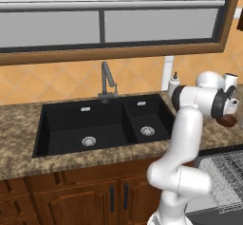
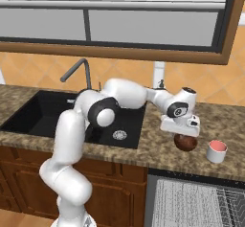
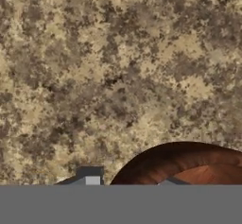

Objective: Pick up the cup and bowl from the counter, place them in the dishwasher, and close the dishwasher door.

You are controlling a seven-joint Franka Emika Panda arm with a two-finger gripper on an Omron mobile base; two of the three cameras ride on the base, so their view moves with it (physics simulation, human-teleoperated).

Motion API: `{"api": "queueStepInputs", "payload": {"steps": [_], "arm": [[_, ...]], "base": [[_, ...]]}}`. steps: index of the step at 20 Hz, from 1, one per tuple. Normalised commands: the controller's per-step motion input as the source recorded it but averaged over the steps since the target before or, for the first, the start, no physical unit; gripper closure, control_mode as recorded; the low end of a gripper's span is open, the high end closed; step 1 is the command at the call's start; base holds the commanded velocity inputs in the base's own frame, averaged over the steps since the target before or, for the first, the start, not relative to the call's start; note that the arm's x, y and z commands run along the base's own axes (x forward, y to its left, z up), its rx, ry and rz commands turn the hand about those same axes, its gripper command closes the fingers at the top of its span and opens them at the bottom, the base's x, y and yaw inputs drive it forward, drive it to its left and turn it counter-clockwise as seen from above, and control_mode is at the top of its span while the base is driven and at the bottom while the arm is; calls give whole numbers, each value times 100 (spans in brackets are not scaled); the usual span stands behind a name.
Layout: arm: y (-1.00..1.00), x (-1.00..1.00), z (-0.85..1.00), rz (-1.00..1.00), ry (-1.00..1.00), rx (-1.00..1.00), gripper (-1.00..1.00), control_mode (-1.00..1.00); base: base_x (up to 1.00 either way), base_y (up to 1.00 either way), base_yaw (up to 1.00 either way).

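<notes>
1. Sink (image 2: 48,111) at far left, black, set into the speckled counter (image 2: 158,147); nothing of the task in it.
2. Bowl (image 2: 185,142), brown and wood-like, under the pincer (image 2: 184,136); jaws straddle its rim, narrowed, whether gripping I cannot tell; likely light, stiff, smooth; rim is the hold.
3. Cup (image 2: 217,151), pale with red inside, just right of it; probably slippery; take its wall.
4. Dishwasher (image 2: 201,204) rack open below.

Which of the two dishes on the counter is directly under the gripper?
The brown bowl, right beneath the gripper. The white cup with pink inside stands apart, further right.
</notes>
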Motion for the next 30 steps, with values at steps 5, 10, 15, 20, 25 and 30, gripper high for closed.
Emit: {"api": "queueStepInputs", "payload": {"steps": [5,10,15,20,25,30], "arm": [[98,-100,9,0,-32,0,100,-100],[84,-100,33,16,-19,-16,100,-100],[39,-100,19,20,0,-11,100,-100],[-33,-100,-5,7,0,5,100,-100],[-100,-26,-21,0,12,26,100,-100],[-95,3,-36,0,11,22,100,-100]], "base": [[0,0,0],[0,0,0],[0,0,0],[0,0,0],[0,0,0],[0,0,0]]}}
